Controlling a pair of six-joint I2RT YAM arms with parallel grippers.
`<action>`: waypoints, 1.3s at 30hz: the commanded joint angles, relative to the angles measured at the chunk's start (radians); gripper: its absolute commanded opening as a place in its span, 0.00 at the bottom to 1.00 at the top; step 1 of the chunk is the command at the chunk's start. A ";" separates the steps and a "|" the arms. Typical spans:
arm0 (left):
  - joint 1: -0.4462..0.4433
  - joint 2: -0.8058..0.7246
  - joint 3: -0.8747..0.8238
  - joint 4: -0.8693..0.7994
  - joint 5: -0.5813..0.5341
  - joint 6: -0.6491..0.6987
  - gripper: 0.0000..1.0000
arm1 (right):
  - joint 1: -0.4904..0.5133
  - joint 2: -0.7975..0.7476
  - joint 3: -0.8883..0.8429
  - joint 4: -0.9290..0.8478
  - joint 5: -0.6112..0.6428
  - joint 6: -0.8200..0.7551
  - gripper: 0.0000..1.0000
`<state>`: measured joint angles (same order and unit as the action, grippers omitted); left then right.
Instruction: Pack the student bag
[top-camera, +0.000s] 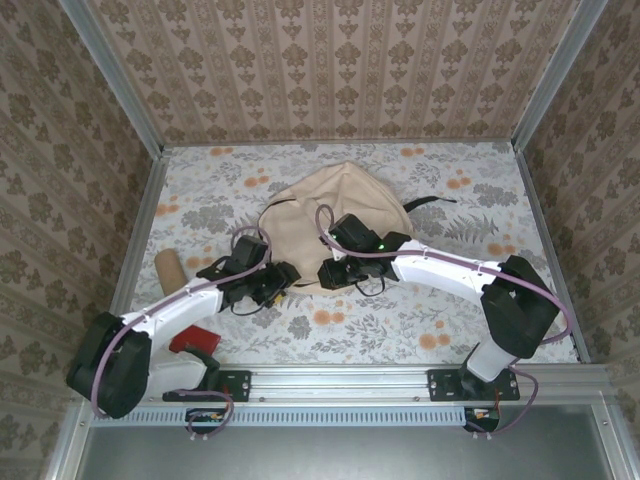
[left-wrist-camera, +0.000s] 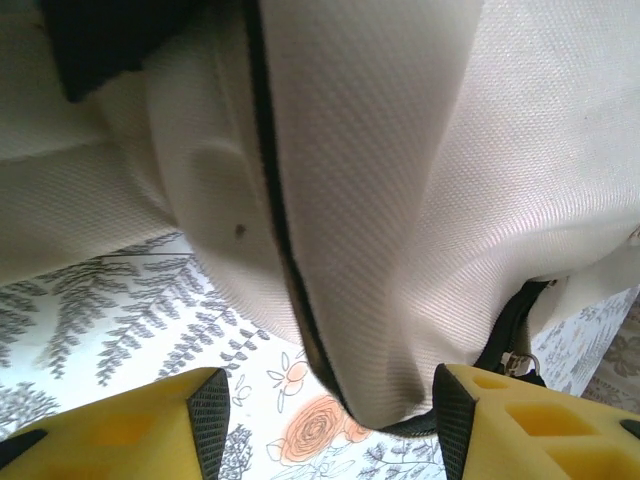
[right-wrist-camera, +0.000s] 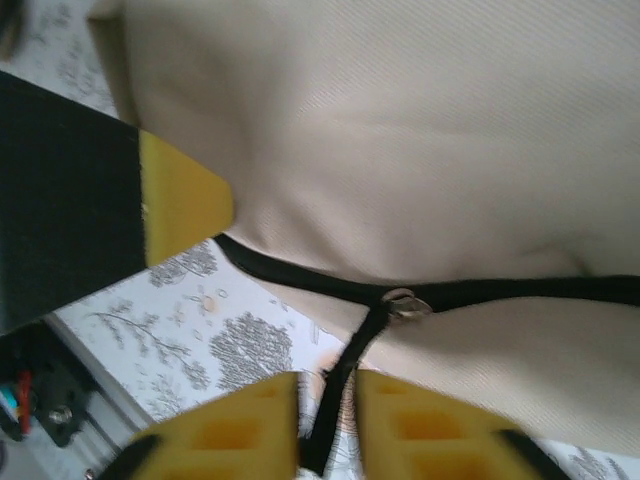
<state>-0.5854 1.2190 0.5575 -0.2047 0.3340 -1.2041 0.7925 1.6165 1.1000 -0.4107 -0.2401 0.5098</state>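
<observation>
at this moment your student bag (top-camera: 340, 205) lay on the flowered table (top-camera: 400, 335), a little behind the middle — a soft beige heap, with its near edge turned to the two arms. a black strap (top-camera: 428, 203) came out from its right side. both arms were stretched to that near edge, their tools close beside each other.

your left gripper (left-wrist-camera: 330, 390) was spread. in the left wrist view its two yellow fingers (left-wrist-camera: 150, 430) stood wide apart, and a hanging fold of the bag came down into the gap between them. the fold was near the finger at the right of that view, but i could not tell if it touched it; the other finger was clearly free. a dark zipper line (left-wrist-camera: 275, 200) ran down the fabric, and a small metal pull (left-wrist-camera: 520, 362) sat just above the finger at the right.

your right gripper (right-wrist-camera: 328, 385) was parted only a little. in the right wrist view a black cord (right-wrist-camera: 350, 350) hung from a metal ring (right-wrist-camera: 403, 303) on the bag's zipper line and passed down between the two yellow fingertips. a thin strip of table showed beside the cord, so the fingers were not pressed on it — whether one of them touched it, i could not tell.

at the left of the table, apart from the bag, a cardboard tube (top-camera: 170, 267) lay, and a red thing (top-camera: 195, 341) was near the left arm's base.
</observation>
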 joint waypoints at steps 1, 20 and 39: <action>-0.016 0.039 0.013 0.053 0.022 -0.032 0.57 | 0.001 0.033 0.053 -0.086 0.100 -0.014 0.47; -0.027 0.100 0.033 0.039 0.013 -0.024 0.14 | 0.033 0.143 0.172 -0.179 0.183 -0.060 0.10; -0.013 0.152 -0.039 -0.130 -0.058 0.058 0.00 | -0.012 0.212 0.232 -0.352 0.635 0.086 0.00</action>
<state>-0.6022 1.3407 0.5701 -0.1749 0.3229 -1.1801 0.8108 1.8099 1.3010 -0.6594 0.2199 0.5392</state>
